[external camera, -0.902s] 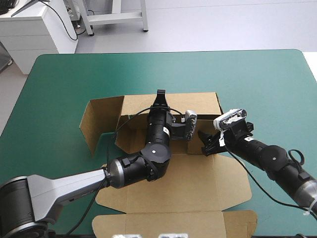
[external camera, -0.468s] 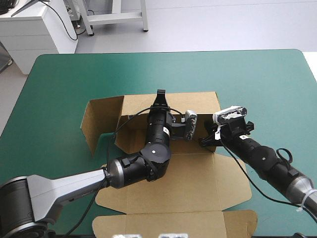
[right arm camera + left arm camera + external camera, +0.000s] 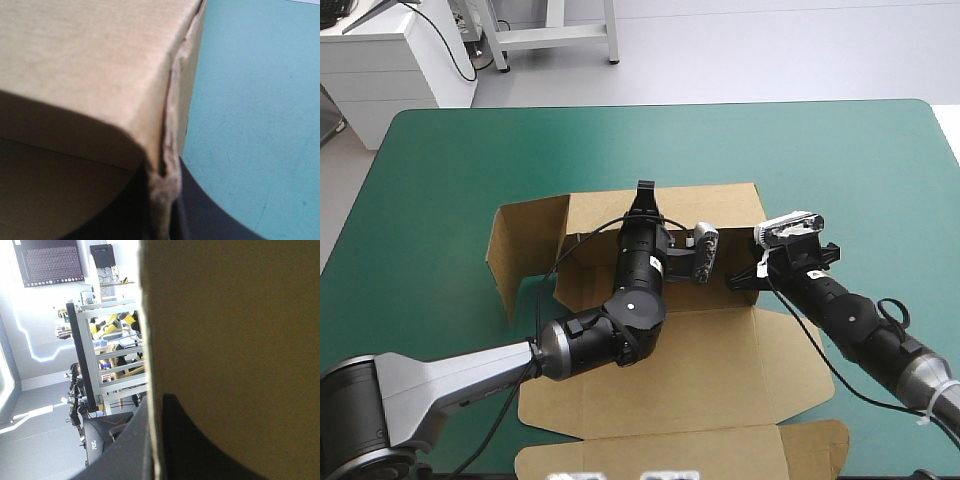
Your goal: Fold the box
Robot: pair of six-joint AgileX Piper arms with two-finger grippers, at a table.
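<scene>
**Light, stiff board pinched at two raised rims**

At the middle of the teal-green table (image 3: pixel 440 170), the brown box (image 3: pixel 720 350): far wall raised, a side flap upright at the left end, the wide lid panel flat toward the near edge. On the top rim of the far wall, the left gripper (image 3: pixel 643 192), all but pressed together with the board's thin edge pinched in it, plain in the left wrist view. At the tray's right-hand corner, the right gripper (image 3: pixel 738 281), likewise clamped on the board, where two layers meet and the edge looks a little frayed.

Probably light, and stiff across each panel, yet free to hinge at the scored creases. Likely to slide on the smooth cover if pushed from one side only. Best taken at a free rim close to a crease, thin edge in the pinch, never mid-panel. Some risk of crushing or tearing at the soft corner under the right grip, so gentle pressure advised there.

Plenty of bare cover beyond the far wall and to both sides; left flap well apart from the table's left edge. Less room toward the robot: lid's outer flaps low in the high view, the table's near rim out of sight. Both arms close together over the tray, with little slack between them.
</scene>
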